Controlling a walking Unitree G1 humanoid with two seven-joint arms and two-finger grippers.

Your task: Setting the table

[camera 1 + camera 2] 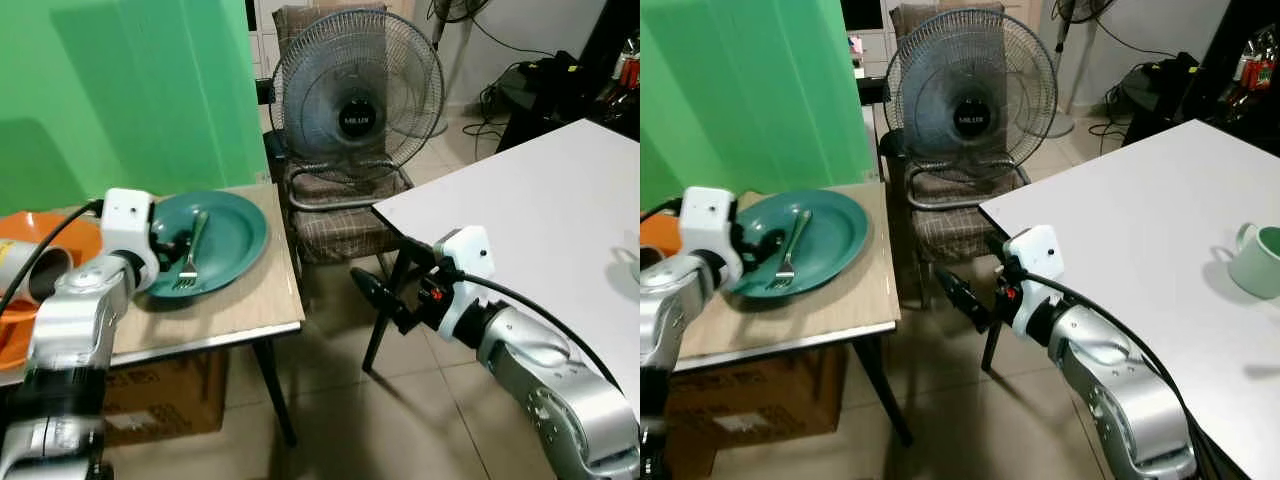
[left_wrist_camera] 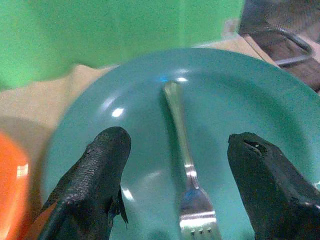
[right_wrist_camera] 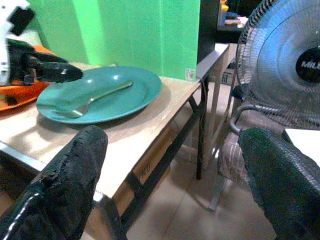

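Teal plate point(image 1: 225, 235) on wooden desk point(image 1: 250, 300), fork point(image 1: 192, 255) lying in it, tines toward robot. Left end effector point(image 1: 170, 250) at plate's near-left rim, fingers apart. Orange dish point(image 1: 50, 235) just left of plate. Right end effector point(image 1: 385, 300) hangs over floor betw. wooden desk & white desk point(image 1: 540, 210). Fan point(image 1: 357, 85) on chair point(image 1: 340, 215) behind.

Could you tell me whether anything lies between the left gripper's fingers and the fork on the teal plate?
Nothing visible does. The left gripper hovers open over the teal plate, its fingers either side of the fork.
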